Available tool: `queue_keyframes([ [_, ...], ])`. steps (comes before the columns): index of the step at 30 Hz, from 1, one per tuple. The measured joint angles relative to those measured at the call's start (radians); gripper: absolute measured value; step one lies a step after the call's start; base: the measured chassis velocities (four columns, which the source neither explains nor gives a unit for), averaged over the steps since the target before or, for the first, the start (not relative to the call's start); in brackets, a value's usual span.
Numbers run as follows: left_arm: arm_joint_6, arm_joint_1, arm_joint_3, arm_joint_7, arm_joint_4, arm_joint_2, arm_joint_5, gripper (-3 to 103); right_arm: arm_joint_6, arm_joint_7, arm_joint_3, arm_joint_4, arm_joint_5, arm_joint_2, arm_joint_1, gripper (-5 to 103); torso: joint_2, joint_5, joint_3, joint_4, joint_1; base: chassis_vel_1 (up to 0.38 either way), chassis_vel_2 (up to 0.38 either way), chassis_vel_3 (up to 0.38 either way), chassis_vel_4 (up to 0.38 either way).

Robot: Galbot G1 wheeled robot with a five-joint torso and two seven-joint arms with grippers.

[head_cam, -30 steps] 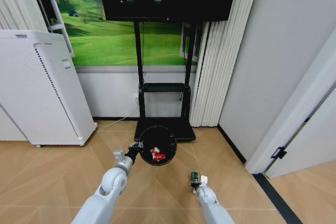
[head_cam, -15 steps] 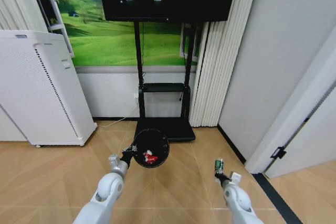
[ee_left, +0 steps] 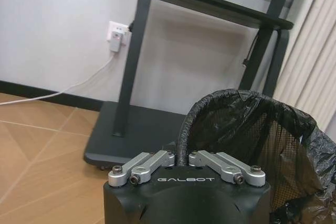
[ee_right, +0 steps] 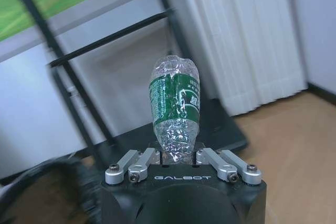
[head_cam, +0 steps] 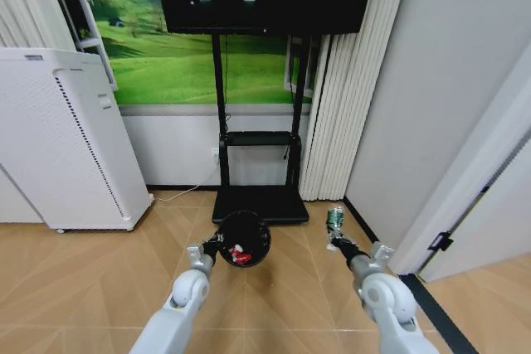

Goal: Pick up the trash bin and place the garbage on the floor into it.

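Observation:
My left gripper [head_cam: 212, 247] is shut on the rim of the black trash bin [head_cam: 245, 236], which hangs above the wooden floor [head_cam: 83, 275]. Red-and-white garbage [head_cam: 239, 254] lies inside it. The left wrist view shows the same gripper [ee_left: 181, 157] clamped on the bag-lined rim of the bin [ee_left: 252, 129]. To the bin's right, my right gripper [head_cam: 336, 240] is shut on the neck of a small green-labelled bottle [head_cam: 334, 219], held nearly level, pointing forward. In the right wrist view the bottle [ee_right: 176, 103] sticks out from the gripper [ee_right: 176, 157], and the bin [ee_right: 42, 192] shows blurred beside it.
A black TV-stand base [head_cam: 261, 202] sits just behind the bin, with the screen above. A tall white perforated appliance [head_cam: 66, 147] stands at the left. Pale curtains [head_cam: 348, 80] and a wall with a door [head_cam: 489, 238] close off the right.
My right gripper has lifted the bottle from low near the floor, almost straight up. The left gripper with the bin has shifted only slightly.

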Motion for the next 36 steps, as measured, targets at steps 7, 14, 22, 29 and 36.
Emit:
queue_keyframes([
  [7, 0.000, -0.022, 0.023, 0.011, 0.028, -0.053, 0.015, 6, 0.000, 0.002, -0.174, 0.008, -0.062, -0.021, 0.012, 25, 0.000, -0.0002, 0.000, 0.0000, 0.000, 0.000, 0.000, 0.000, 0.000],
  [14, 0.000, -0.025, 0.041, 0.001, 0.035, -0.087, 0.032, 6, 0.003, 0.012, -0.313, -0.023, -0.104, -0.033, 0.043, 26, 0.000, -0.0001, 0.000, 0.0001, 0.000, 0.000, 0.000, 0.000, 0.000],
  [22, 0.007, -0.010, 0.054, -0.015, -0.006, -0.062, 0.018, 6, -0.002, 0.040, -0.362, -0.102, -0.135, -0.023, 0.061, 52, 0.000, 0.0000, 0.000, 0.0002, 0.000, 0.000, 0.000, 0.000, 0.000],
  [29, 0.011, -0.006, 0.058, -0.013, -0.018, -0.049, 0.012, 6, -0.001, 0.049, -0.348, -0.107, -0.141, -0.008, 0.058, 74, 0.000, 0.0000, 0.000, 0.0002, 0.000, 0.000, 0.000, 0.000, 0.000],
  [36, 0.012, 0.009, 0.043, -0.010, -0.042, -0.040, 0.007, 6, 0.026, 0.056, -0.304, -0.089, -0.144, -0.005, 0.043, 99, 0.000, -0.0001, 0.000, 0.0000, 0.000, 0.000, 0.000, 0.000, 0.000],
])
